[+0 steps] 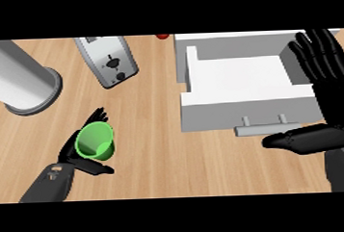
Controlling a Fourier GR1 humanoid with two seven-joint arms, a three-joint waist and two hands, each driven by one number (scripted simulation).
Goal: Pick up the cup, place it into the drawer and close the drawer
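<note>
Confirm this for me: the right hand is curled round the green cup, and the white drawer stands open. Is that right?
Not quite. It is the left hand that is curled round the green cup, as the head view shows. The right hand is open, fingers up, at the drawer's right side. The white drawer does stand open.

Looks like a kitchen. Told by a warm wood-grain bench (176,168) filling the view, with a small grey countertop appliance (107,60) bearing a dial and switches lying on it. Told also by a white drawer (238,82) pulled open, a bar handle (263,129) across its front, and a green cup (95,140). Beside these, a broad grey cylinder (20,75) on a flanged base, kind unclear.
</note>
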